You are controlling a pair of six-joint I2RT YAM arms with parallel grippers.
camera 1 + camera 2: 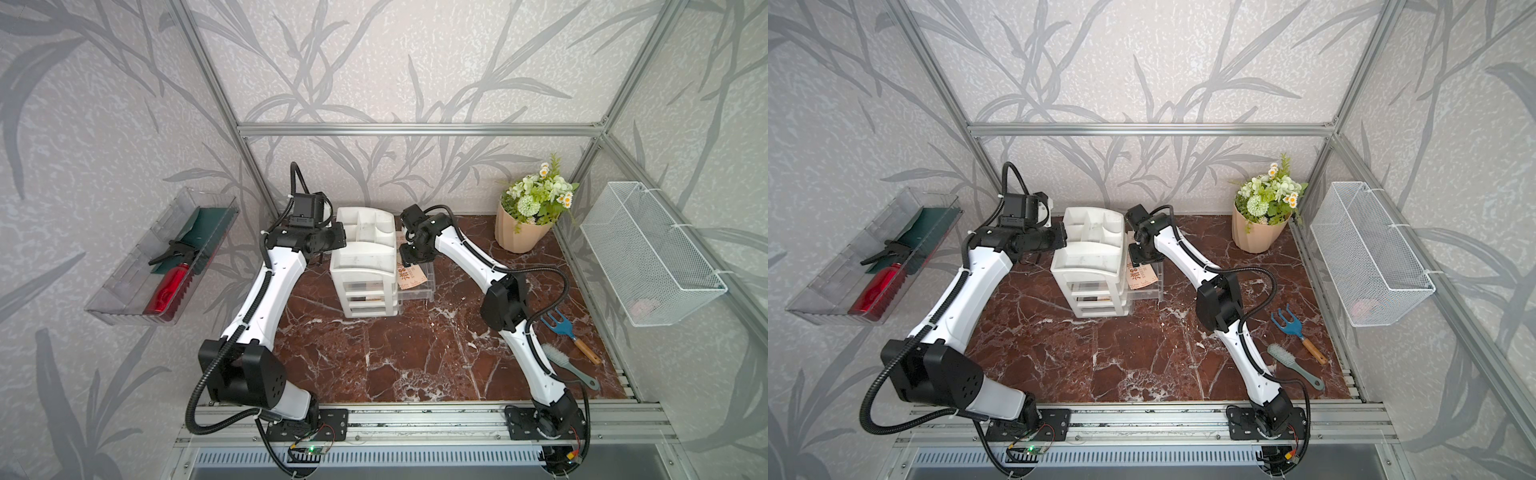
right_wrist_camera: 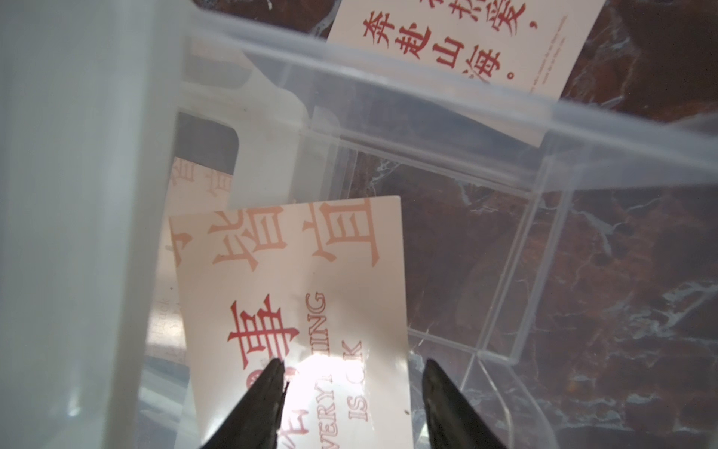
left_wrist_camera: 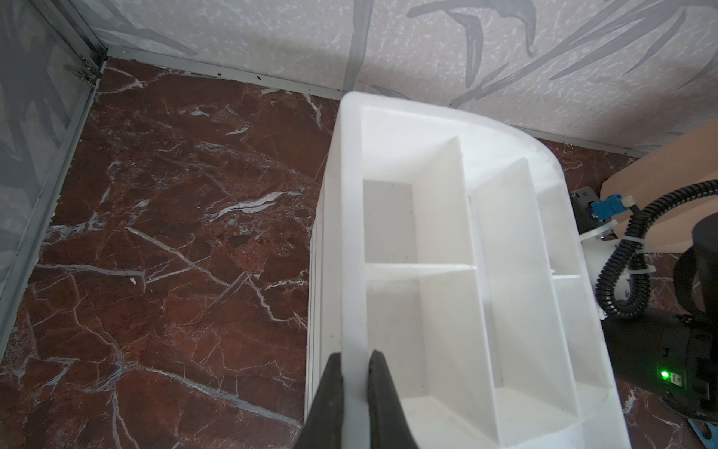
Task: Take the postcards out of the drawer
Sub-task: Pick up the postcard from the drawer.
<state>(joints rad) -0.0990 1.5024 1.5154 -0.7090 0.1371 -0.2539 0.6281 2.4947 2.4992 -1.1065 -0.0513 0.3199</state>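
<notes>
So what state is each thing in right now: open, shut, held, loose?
Clear drawer: pulled out.
Left gripper: shut on the white organizer at its rim.
Right gripper: open, above the drawer.
Postcard in the drawer: loose, not gripped.
Postcard beneath it: partly hidden, in the drawer.
Postcard beyond the drawer wall: already outside, lying loose.

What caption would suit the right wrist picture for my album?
Open right end effector poised over a postcard lying in the clear drawer.
</notes>
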